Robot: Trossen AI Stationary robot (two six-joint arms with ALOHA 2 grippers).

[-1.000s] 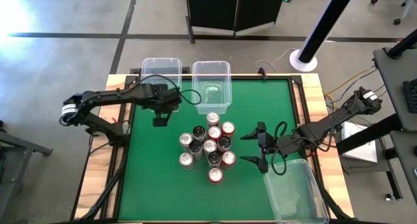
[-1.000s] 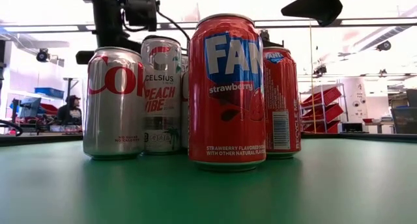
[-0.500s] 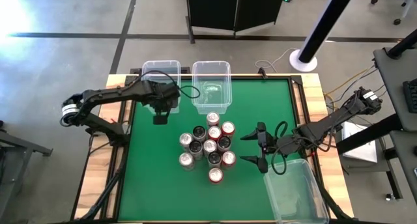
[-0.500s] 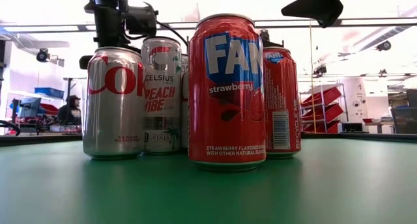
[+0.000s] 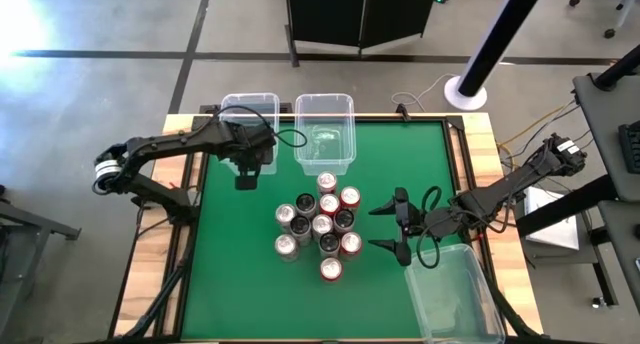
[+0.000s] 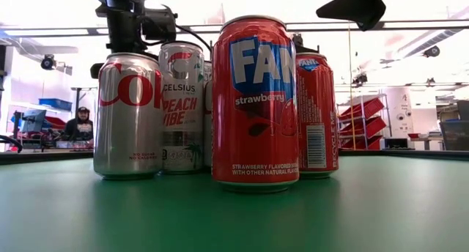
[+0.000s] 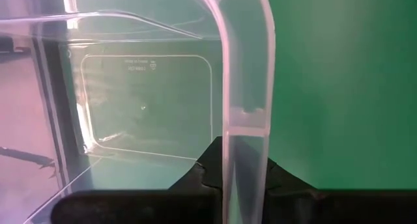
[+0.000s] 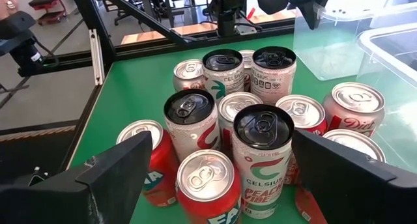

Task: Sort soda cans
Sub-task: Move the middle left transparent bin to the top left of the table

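High view puts the cluster of small metal soda cans [image 5: 320,224], red, dark and silver-white with silver tops, standing upright and packed close together near the middle of the green surface [image 5: 240,284]. From table height the nearest one is a red strawberry can [image 6: 256,102], with a silver can [image 6: 128,114] and a white peach can [image 6: 183,105] just behind it on one side.

On the right, the right claw [image 5: 390,225] hovers just beside the cluster with its two dark fingers spread wide apart, holding nothing; its wrist view looks straight over the can tops. Next to that arm, a clear rectangular plastic bin [image 5: 455,294] sits at the near right corner.

Over at the far edge stand two more clear plastic bins side by side [image 5: 325,134]. The left claw [image 7: 236,175] is at the leftmost clear bin [image 5: 248,119], its fingers closed on the bin's thin transparent wall, one finger on each side of it.
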